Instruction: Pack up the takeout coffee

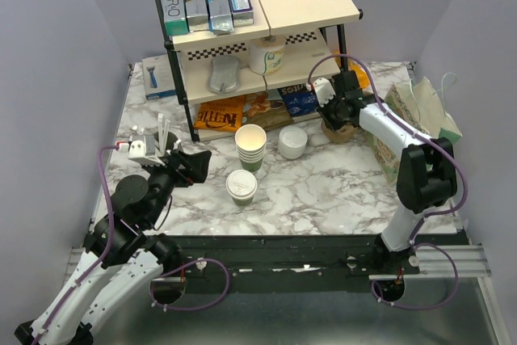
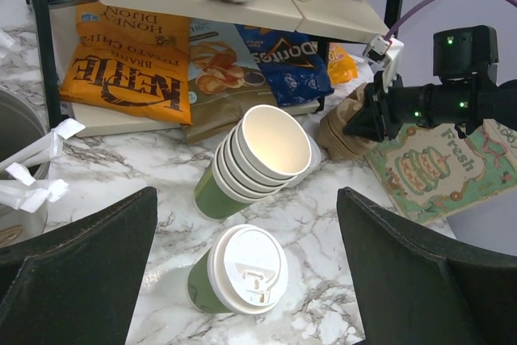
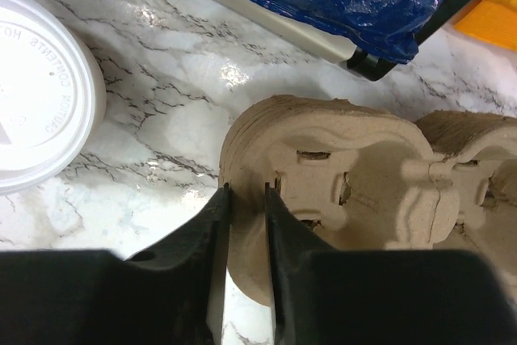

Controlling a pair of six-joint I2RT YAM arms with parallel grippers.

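Top external view leaves us little of the cardboard cup carrier [image 1: 346,132], since the right end effector [image 1: 334,111] covers most of it near the shelf [image 1: 242,78] leg. The right wrist view cuts the carrier off at its right edge and shows only part of a white lid [image 3: 36,94] at the left border. In the left wrist view much of the side of the takeout coffee [image 2: 242,272] is hidden under its own lid. The coffee stands upright on the table [image 1: 323,191] with its long axis vertical and its lid up, just in front of the stack of lidless cups [image 2: 254,159] and not touching it. We see the left end effector [image 1: 194,166] spread wide and holding nothing, apart from the coffee on its right and pointed toward it. The right end effector's fingers [image 3: 283,232] are drawn narrow, pinching the carrier's near rim between them.
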